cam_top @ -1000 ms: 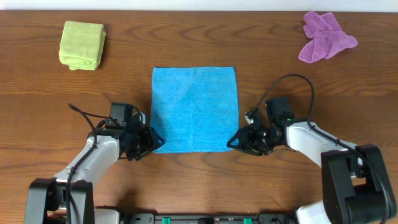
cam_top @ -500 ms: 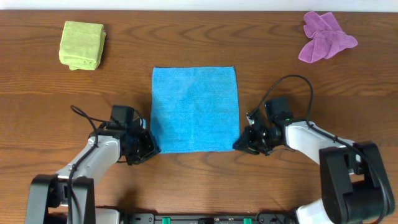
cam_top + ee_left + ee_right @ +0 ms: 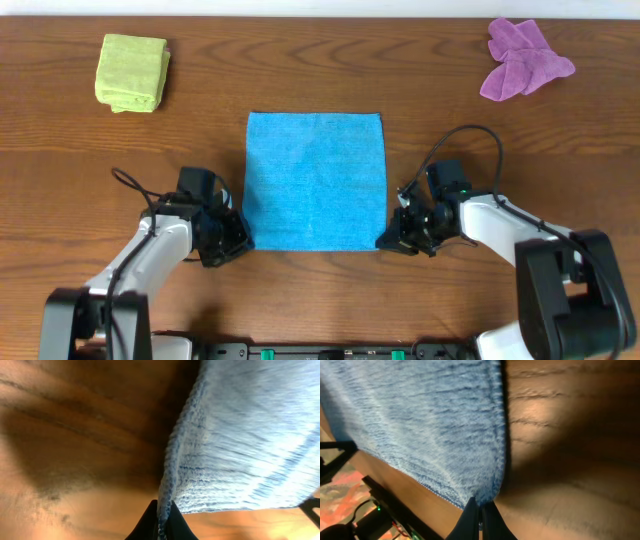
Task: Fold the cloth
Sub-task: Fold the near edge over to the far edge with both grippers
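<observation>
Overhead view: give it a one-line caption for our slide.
Left hand and right hand pinch the near corners of the blue cloth on a wooden table.

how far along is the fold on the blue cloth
Early. Done: the left gripper and right gripper are each shut on a near corner of the blue cloth. In hand: just that grasp; from overhead the cloth lies spread out with no fold in it. Left: raise the near edge, carry it to the far edge, release.
</observation>
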Robot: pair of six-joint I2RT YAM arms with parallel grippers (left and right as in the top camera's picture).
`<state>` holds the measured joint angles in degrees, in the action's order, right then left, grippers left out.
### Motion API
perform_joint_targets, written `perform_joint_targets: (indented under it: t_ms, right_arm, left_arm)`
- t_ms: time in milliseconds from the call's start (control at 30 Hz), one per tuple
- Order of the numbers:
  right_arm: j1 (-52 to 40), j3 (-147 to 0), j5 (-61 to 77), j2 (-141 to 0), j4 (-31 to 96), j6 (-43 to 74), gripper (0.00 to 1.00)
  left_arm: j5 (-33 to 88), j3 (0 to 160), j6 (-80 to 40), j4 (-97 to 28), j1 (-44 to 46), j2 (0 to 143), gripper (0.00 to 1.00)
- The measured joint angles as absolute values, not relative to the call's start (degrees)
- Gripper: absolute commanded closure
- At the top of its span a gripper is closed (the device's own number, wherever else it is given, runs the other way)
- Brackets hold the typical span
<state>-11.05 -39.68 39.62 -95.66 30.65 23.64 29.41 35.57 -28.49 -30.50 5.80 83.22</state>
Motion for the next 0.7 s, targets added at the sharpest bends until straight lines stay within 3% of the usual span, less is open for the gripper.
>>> perform_joint_targets:
  t_ms: [200, 400, 700]
  right_arm:
    - [-11.0, -42.7, 39.6, -88.2, 32.0, 23.7, 0.98]
    - [-11.0, -44.8, 38.9, -86.8, 26.0, 25.1, 0.98]
    - [-11.0, -51.0, 37.7, -93.9, 16.7, 27.4, 0.98]
  left_arm:
    - [29.1, 40.2, -28.5, -30.8, 5.8, 77.5, 0.94]
    - [28.1, 40.9, -30.3, -22.7, 5.8, 77.3, 0.94]
    - [25.0, 46.6, -32.1, -14.0, 5.8, 87.7, 0.94]
